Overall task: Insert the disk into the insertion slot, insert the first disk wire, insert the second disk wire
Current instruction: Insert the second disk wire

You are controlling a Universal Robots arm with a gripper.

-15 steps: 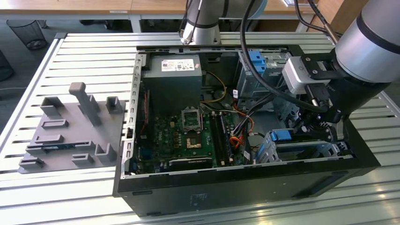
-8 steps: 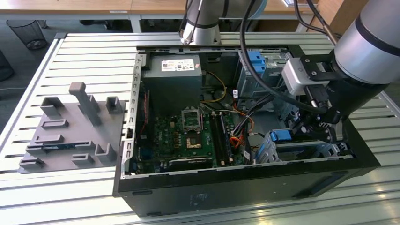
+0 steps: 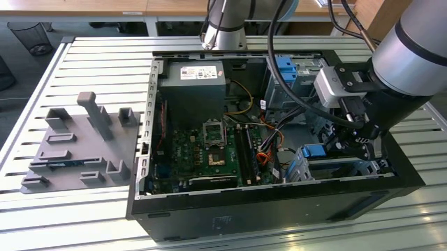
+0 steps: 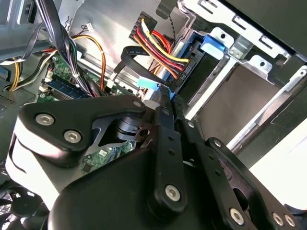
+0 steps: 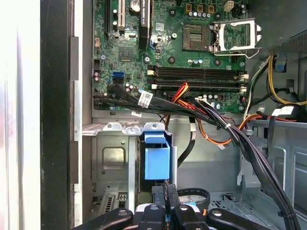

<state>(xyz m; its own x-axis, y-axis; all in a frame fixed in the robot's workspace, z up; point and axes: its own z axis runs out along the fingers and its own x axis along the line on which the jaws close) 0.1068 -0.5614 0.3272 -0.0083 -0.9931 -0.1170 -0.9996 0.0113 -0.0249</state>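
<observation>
The disk sits inside the insertion slot [image 3: 347, 168], a low silver cage at the case's front corner on the exterior view's right. Its blue carrier end [image 3: 314, 152] [image 5: 157, 158] [image 4: 213, 46] faces the motherboard. A connector with red, yellow and black wires [image 4: 178, 67] is seated on the disk's end. My gripper [image 3: 356, 149] [image 4: 164, 93] [image 5: 165, 199] hangs right at that end, fingers [image 4: 162, 125] pressed together on a flat black wire [image 4: 132, 56] with a light-blue tab [image 4: 147, 84]. How deep its plug sits is hidden by the fingers.
The open black case [image 3: 279, 204] lies on a slatted metal table. Motherboard [image 5: 192, 48], loose cable bundles [image 5: 216, 120] and a taller cage with a blue tab [image 3: 286, 68] crowd the space around my gripper. A grey fixture plate [image 3: 77, 151] lies at the exterior view's left.
</observation>
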